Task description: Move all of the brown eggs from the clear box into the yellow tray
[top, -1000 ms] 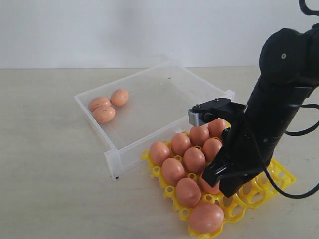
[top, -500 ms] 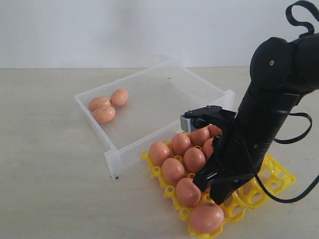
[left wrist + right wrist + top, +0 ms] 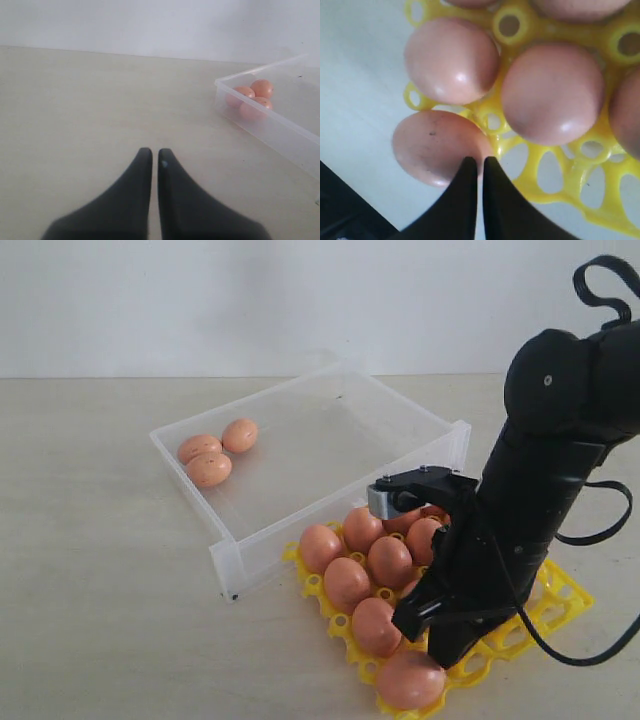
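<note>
**A:** What takes up the most room?

**B:** The pale beige tabletop [image 3: 100, 640]. It shows bare to the left of, and in front of, the shallow rectangular clear plastic box [image 3: 270, 538], which lies at an angle across the middle.

**A:** And the box's edges?

**B:** Low walls all round. Most of its floor is uncovered, and three smooth oval brown eggs [image 3: 208, 468] are huddled in its far left corner, touching one another. The left wrist view shows them against the wall there [image 3: 252, 100].

**A:** Next in size?

**B:** The bulky black right arm [image 3: 545, 470], which leans down over the bright yellow plastic lattice tray [image 3: 560, 595]. The tray lies along the box's near wall. I cannot tell whether the two touch.

**A:** How full is the tray?

**B:** Its left part is packed with eggs [image 3: 390, 560], shoulder to shoulder. The cups along its right edge stand open, partly behind the arm.

**A:** And the right gripper?

**B:** The right gripper [image 3: 480, 162] has its jaws pressed together with nothing between them. The tips are down at the tray's nearest corner, beside the corner egg [image 3: 437, 147]. That egg bulges past the tray's rim over the table. I cannot tell whether the tips touch it.

**A:** The left gripper?

**B:** The left gripper [image 3: 151, 154] is closed too and holds nothing. It sits over bare tabletop, well apart from the box.
</note>
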